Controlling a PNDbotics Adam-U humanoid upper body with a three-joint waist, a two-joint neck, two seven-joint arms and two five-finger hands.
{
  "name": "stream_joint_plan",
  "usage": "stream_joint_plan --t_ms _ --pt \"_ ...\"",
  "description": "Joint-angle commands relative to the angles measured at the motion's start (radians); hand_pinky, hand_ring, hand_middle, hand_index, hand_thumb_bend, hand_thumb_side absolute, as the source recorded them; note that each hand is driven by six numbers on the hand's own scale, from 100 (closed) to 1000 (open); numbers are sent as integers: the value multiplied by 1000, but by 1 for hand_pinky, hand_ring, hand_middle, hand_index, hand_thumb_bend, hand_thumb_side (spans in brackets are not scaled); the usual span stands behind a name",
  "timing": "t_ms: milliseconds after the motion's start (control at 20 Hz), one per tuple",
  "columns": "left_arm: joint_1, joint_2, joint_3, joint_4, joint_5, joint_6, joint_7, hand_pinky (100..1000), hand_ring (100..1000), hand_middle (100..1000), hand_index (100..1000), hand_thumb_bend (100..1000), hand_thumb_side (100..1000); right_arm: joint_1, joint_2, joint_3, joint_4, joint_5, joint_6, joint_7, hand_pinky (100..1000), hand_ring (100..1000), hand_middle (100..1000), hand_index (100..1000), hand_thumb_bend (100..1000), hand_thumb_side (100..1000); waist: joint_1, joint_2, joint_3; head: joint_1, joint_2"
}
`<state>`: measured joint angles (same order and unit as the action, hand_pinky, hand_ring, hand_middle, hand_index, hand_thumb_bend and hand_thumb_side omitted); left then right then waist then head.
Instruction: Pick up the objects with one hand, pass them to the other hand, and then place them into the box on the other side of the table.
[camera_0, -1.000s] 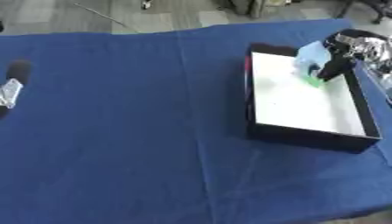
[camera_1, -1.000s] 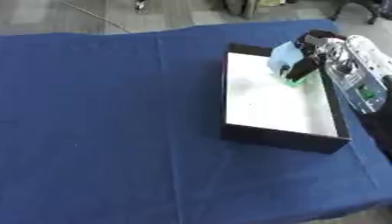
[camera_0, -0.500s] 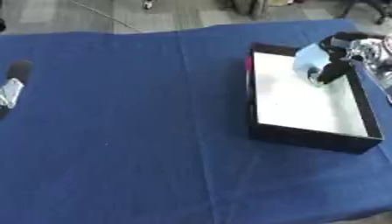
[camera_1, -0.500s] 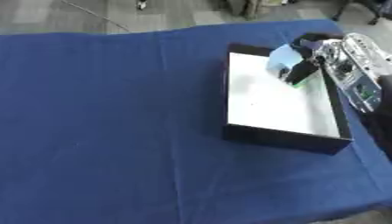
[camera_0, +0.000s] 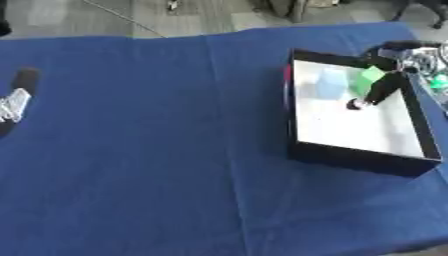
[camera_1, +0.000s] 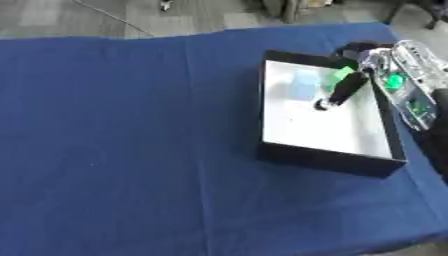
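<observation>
The black box (camera_0: 354, 152) with a white floor stands on the right side of the blue cloth. A light blue object (camera_0: 331, 83) shows blurred over the box's far end, and a green piece (camera_0: 368, 75) shows just to its right. My right hand (camera_1: 383, 64) hangs over the box's far right corner, open, with a straight black finger (camera_0: 379, 92) pointing down into the box. The light blue object is apart from that finger, to its left. My left hand (camera_0: 15, 100) lies at the cloth's left edge, only partly in view.
The blue cloth (camera_0: 149, 150) covers the whole table, with a fold line down its middle. Grey floor and chair legs (camera_0: 297, 6) show beyond the far edge. The box's walls stand up above the cloth.
My right hand held the light blue object over the box; its fingers have straightened and the object has left it, now showing lower and to the left inside the box.
</observation>
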<state>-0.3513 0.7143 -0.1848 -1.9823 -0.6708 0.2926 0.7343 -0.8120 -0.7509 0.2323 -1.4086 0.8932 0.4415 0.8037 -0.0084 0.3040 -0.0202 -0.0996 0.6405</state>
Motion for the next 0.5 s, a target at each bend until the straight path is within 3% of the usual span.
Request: stream_joint_plan --t_ms 50,100,200,300,400,500 --pt "-6 34 21 -18 -4 3 10 779 766 742 816 595 463 -28 -13 -60 -59 -8 157 40 881 901 821 947 228 100 1 -26 -2 16 1" --pt "-5 35 24 -18 -2 4 12 779 766 742 816 596 462 -30 -8 -80 -84 -33 206 -18 854 887 809 939 100 100 2 -26 -2 23 1" --pt "-1 38 33 -18 5 8 14 781 767 744 820 597 468 -38 8 -110 -148 -103 321 -181 786 857 806 935 100 100 6 -27 0 39 2" --pt "4 46 41 -18 22 14 4 780 766 743 823 594 477 -43 27 -121 -210 -217 397 -354 753 857 821 939 100 232 10 -29 4 54 4" --pt "10 58 48 -18 49 23 -21 778 766 745 831 583 494 -48 42 -120 -246 -345 421 -520 732 860 833 933 100 406 13 -30 10 71 5" --pt "19 75 56 -18 87 34 -71 781 767 744 830 573 514 -55 58 -115 -257 -463 410 -679 721 854 834 922 100 411 15 -30 16 89 6"
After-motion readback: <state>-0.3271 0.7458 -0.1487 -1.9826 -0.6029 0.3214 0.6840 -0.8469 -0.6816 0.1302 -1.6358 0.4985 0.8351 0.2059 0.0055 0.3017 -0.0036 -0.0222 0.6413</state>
